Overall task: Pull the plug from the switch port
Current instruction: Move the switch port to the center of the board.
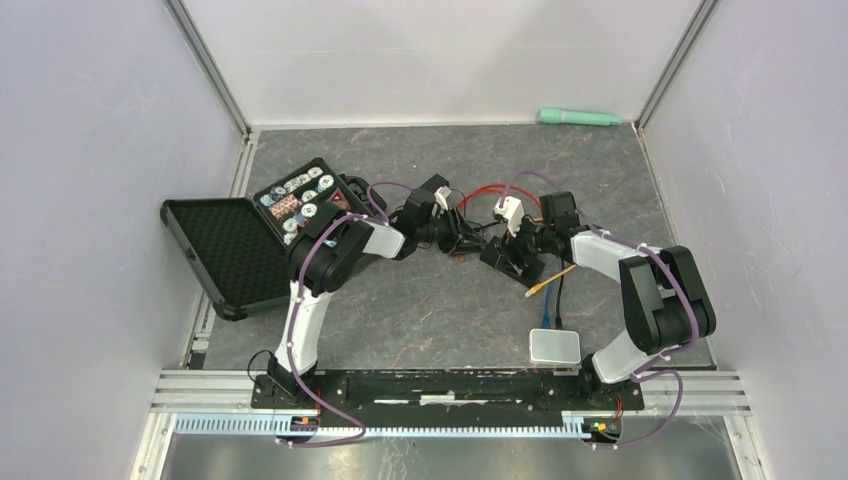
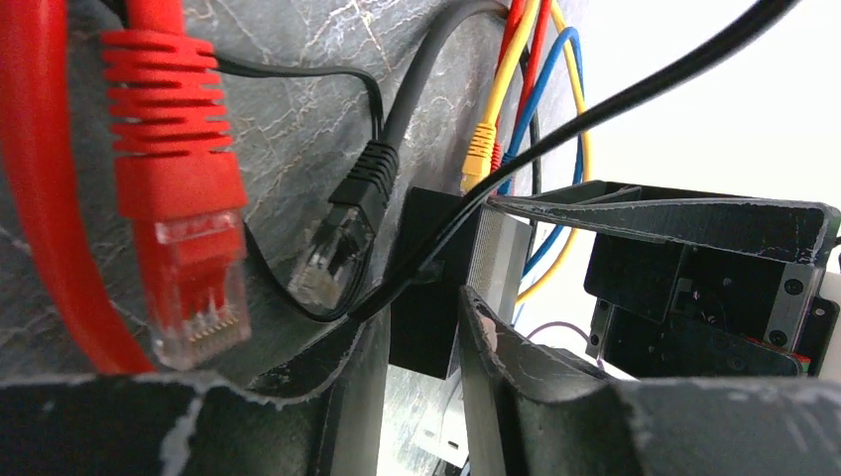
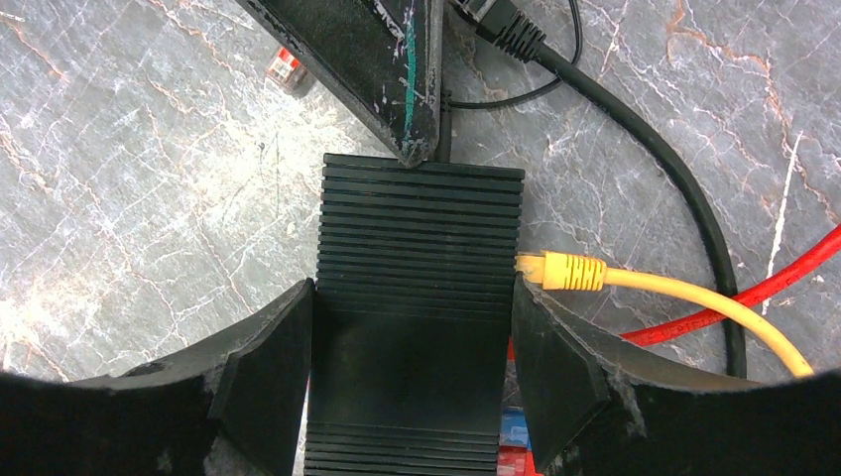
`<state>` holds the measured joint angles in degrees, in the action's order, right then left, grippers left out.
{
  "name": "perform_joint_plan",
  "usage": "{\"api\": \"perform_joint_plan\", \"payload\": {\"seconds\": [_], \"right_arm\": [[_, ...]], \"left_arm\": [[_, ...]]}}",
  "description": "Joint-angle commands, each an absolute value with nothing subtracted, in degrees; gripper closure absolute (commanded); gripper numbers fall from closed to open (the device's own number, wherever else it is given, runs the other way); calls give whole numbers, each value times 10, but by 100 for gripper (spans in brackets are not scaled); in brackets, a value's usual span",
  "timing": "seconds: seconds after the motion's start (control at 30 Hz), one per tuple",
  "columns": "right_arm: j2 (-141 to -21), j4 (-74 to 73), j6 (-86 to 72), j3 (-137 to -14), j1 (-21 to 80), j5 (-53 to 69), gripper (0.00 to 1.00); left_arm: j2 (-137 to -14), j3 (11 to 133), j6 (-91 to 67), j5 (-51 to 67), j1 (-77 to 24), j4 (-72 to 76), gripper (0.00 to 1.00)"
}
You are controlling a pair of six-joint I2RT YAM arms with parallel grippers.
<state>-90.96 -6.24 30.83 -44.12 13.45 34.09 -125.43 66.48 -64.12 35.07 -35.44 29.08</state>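
My right gripper (image 3: 412,297) is shut on the black ribbed switch (image 3: 420,228), one finger on each long side. A yellow plug (image 3: 560,270) sits in a port on the switch's right side. In the left wrist view the same yellow plug (image 2: 483,149) enters the switch (image 2: 431,288), with blue and red cables beside it. A thin black lead (image 2: 595,109) runs to the switch's end face. My left gripper (image 2: 426,317) is open, its fingers narrowly straddling that end. A red plug (image 2: 188,278) and a black plug (image 2: 337,248) hang loose. From above, both grippers (image 1: 452,235) (image 1: 515,250) meet at the switch (image 1: 505,258).
An open black case (image 1: 250,240) with small parts lies at the left. A green pen-shaped thing (image 1: 578,117) rests by the back wall. A pale box (image 1: 554,346) stands near the right arm's base. Loose red, black, yellow and blue cables trail around the switch.
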Motion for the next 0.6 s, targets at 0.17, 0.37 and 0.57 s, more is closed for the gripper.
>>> {"api": "perform_joint_plan", "payload": {"seconds": [0.17, 0.37, 0.57], "right_arm": [[-923, -59, 296, -441, 128, 351, 58], [-927, -61, 300, -443, 127, 351, 59], [-933, -65, 302, -444, 125, 352, 59]], "left_arm": [[-1263, 679, -667, 363, -354, 320, 67], [-1264, 675, -664, 361, -354, 317, 71], [-1269, 670, -669, 359, -354, 322, 76]]}}
